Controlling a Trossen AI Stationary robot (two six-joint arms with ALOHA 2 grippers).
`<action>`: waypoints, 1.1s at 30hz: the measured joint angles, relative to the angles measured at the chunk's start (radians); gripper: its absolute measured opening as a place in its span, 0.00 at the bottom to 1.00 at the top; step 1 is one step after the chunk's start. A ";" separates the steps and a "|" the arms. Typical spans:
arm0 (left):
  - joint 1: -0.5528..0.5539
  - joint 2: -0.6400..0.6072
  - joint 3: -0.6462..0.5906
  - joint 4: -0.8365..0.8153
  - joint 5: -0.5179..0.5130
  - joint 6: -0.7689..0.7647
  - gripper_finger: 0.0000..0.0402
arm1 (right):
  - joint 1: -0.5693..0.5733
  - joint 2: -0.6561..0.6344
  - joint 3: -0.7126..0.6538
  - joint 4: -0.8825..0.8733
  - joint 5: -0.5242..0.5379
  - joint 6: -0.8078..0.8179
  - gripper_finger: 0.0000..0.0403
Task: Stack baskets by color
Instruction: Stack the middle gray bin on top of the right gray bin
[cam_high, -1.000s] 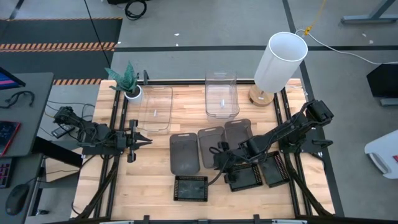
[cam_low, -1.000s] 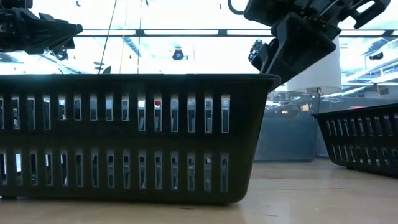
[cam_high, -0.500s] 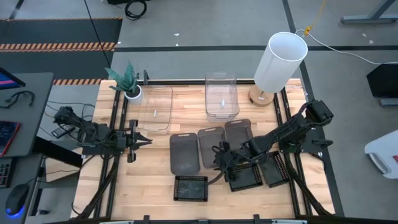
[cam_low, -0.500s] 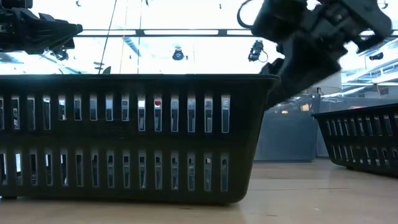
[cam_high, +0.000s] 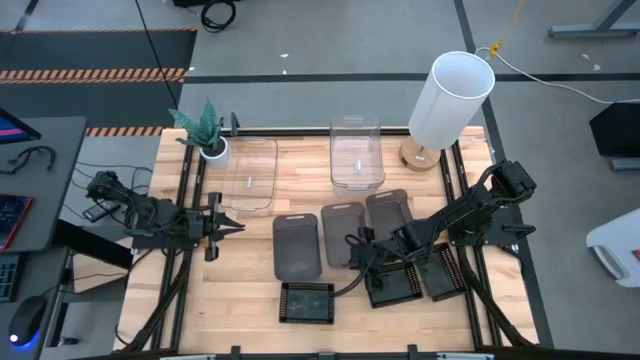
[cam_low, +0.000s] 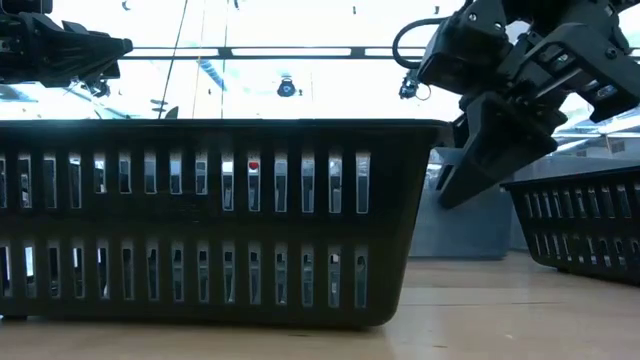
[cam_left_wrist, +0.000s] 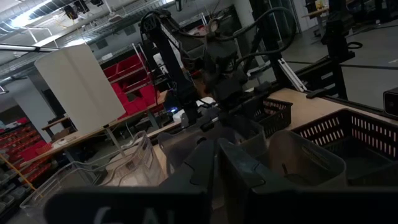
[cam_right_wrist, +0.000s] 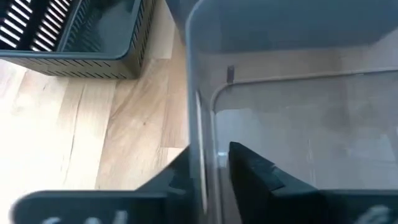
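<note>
While the left claw (cam_high: 222, 225) hangs idle with its fingers pressed together over the counter's (cam_high: 240, 290) left side, the right claw (cam_high: 357, 250) sits at the near end of the middle smoky grey basket (cam_high: 342, 232). In the right wrist view its two fingers (cam_right_wrist: 255, 171) straddle that basket's wall, one on each side, closing on it.

The three smoky grey baskets lie side by side mid-counter, long axes running from the near edge to the far edge; the left one (cam_high: 296, 245) lies slightly nearer than the right one (cam_high: 386, 211).

Two clear baskets (cam_high: 357, 152) (cam_high: 250, 176) lie farther back, pointing the same way.

One black mesh basket (cam_high: 306, 302) sits near the front edge; two more (cam_high: 396, 285) (cam_high: 441, 270) lie under the right arm, slightly askew.
</note>
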 joint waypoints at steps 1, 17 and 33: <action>0.000 0.000 0.000 0.000 0.000 0.000 0.08 | 0.000 0.000 0.000 0.000 -0.010 -0.007 0.17; 0.000 0.000 0.000 0.000 0.000 0.000 0.07 | 0.028 0.000 0.227 -0.284 -0.061 -0.085 0.02; 0.000 0.000 0.000 0.000 0.000 0.000 0.07 | 0.197 -0.117 0.452 -0.767 0.187 -0.021 0.01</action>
